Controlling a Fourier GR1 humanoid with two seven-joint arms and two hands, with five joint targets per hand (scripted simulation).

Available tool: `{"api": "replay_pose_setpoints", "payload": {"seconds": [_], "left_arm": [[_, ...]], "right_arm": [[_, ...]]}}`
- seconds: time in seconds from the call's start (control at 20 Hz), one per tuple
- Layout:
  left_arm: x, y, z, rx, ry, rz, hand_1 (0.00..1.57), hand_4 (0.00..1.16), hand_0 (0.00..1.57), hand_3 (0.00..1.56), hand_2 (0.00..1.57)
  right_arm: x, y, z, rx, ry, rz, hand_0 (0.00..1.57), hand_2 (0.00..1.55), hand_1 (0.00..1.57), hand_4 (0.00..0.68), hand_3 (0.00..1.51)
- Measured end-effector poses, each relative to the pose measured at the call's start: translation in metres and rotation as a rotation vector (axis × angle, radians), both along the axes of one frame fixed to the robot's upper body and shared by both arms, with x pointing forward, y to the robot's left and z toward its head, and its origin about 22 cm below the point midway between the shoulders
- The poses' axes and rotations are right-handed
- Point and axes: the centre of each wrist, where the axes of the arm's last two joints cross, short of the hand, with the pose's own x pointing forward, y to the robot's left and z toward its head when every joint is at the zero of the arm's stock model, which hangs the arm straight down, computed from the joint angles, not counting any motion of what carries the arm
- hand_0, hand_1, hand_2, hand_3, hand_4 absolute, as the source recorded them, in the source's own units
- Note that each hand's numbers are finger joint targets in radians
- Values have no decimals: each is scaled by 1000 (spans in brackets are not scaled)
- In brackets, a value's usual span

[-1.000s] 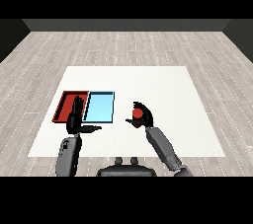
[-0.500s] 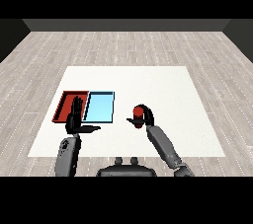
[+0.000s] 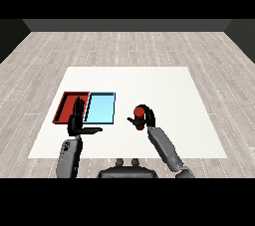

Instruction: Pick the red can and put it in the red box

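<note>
The red can [image 3: 139,116] stands upright right of the two trays, with my right hand [image 3: 146,118] curled round it from behind and the right. The red tray [image 3: 66,106] lies at the table's left and holds nothing that I can see. The light blue tray [image 3: 100,107] lies against its right side. My left hand [image 3: 76,122] is raised with straight fingers and thumb out, over the near edge of the red tray, holding nothing.
The white table [image 3: 164,90] stretches wide behind and to the right of the can. Wooden floor surrounds it.
My right hand is still round the red can and has stayed in about the same place with it. The left hand has barely moved.
</note>
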Motion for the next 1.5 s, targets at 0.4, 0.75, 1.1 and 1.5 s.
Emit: {"api": "replay_pose_setpoints", "payload": {"seconds": [0.4,0.75,1.1,1.5], "left_arm": [[-4,-5,-2,15,-13,-15,0,0,0,0,0],[9,-24,7,15,3,-79,0,0,0,0,0],[11,-43,18,-18,17,-171,0,0,0,0,0],[7,-76,29,13,61,-281,0,0,0,0,0]], "right_arm": [[-4,-11,42,-13,-115,-5,1571,1467,1571,600,1399],[-17,-35,73,-32,-236,-26,1518,1453,1518,600,1400],[-19,-27,113,-7,-353,-49,1561,1460,1561,602,1408],[-1,9,139,15,-415,-41,1571,1464,1571,646,1406]]}}
